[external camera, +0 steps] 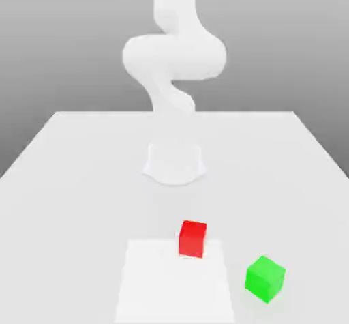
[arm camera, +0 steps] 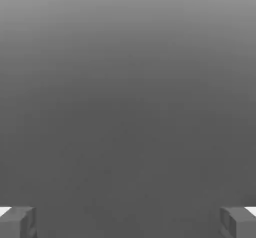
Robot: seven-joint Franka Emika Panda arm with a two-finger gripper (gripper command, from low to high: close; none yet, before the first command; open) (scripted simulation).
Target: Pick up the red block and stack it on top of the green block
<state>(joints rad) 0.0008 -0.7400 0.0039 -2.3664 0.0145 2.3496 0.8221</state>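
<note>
1. grey two-finger pincer (arm camera: 128, 223), in the hand view: open, its two dark fingers (arm camera: 11, 224) standing wide apart, with nothing gripped between them; behind them runs a smooth grey backdrop (arm camera: 128, 106), paler at one edge and darker towards the fingers.
2. broad, pale, flat tabletop (external camera: 68, 200), in the exterior view: it spreads beneath the whole scene and narrows towards its far edge.
3. square, flat, bright white patch (external camera: 163, 288), near side of the tabletop: paler than the surface around it; the red block stands at its far end, towards the exterior view's right.
4. white, jointed, smooth-shelled robot arm (external camera: 174, 56), around the middle: it rises from a rounded white base (external camera: 174, 164) on the tabletop, bends at a bulky joint, and runs up past the top of the view.
5. solid red cube-shaped block (external camera: 192, 239), just right of the middle: upright, turned slightly, one darker side face visible, hiding a bit of the patch's far edge.
6. solid bright green cube-shaped block (external camera: 265, 279), furthest right: flat on the tabletop beside the patch, turned cornerwise, apart from the red block and nearer the camera, its top bare.
</note>
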